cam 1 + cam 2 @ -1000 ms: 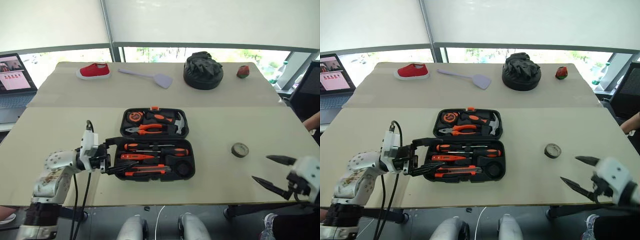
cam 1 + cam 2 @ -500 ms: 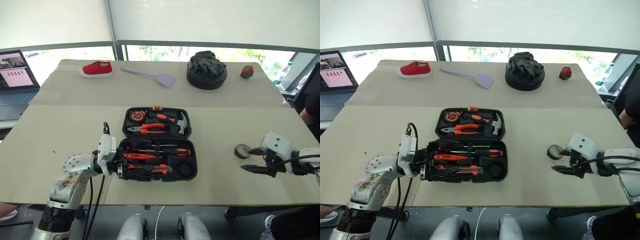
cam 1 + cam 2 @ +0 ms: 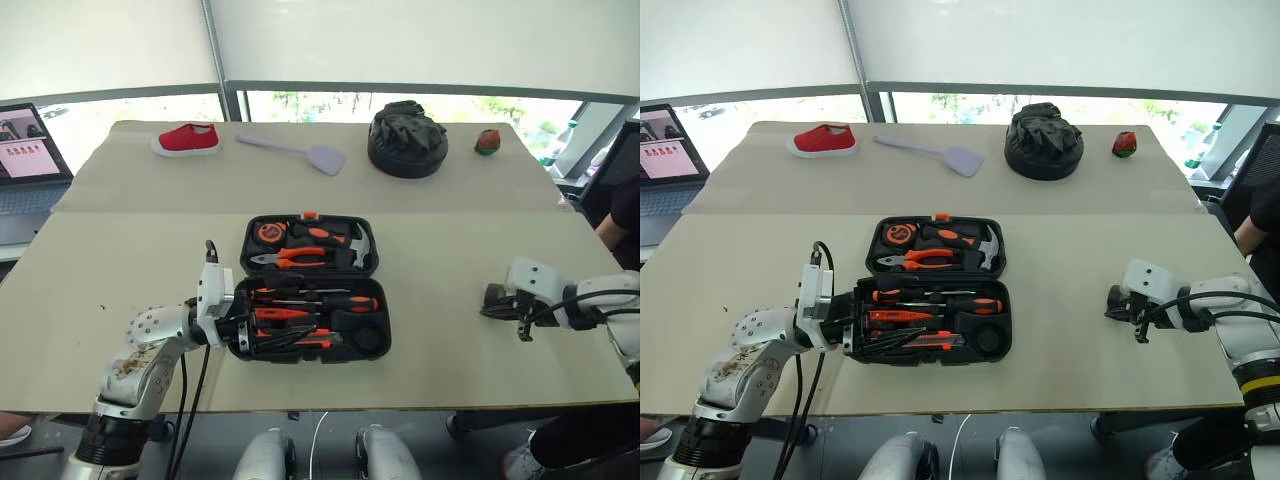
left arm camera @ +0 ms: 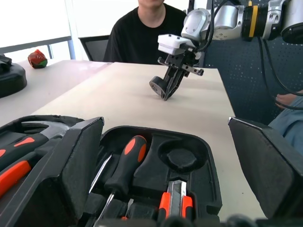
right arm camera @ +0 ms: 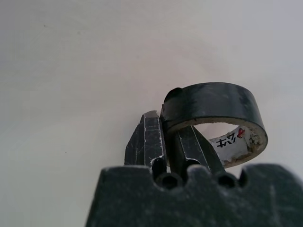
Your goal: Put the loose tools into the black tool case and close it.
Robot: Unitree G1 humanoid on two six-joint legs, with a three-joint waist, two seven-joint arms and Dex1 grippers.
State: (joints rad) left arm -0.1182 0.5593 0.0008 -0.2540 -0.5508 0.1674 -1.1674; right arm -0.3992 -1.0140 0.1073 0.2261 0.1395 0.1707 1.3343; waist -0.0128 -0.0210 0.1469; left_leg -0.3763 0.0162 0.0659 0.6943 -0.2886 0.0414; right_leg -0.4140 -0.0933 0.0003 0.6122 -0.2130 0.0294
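The black tool case lies open in the middle of the near table. Two black-and-orange screwdrivers, a slim orange one and the utility knife rest in its near half. A round recess there holds nothing. My left gripper is open, its fingers straddling the case's left end. To the right of the case, my right gripper is shut on the wall of the dark tape roll, one finger inside the ring. The tape roll stands tipped on edge on the table.
On the far table lie a red shoe, a grey spatula, a round black-green bundle and a small red object. A laptop sits at the far left. A person in black sits beyond the table's right end.
My right gripper came in from the table's near right corner to the tape roll and shut on its wall. The roll, flat before, now stands tipped. The left gripper edged closer to the case.
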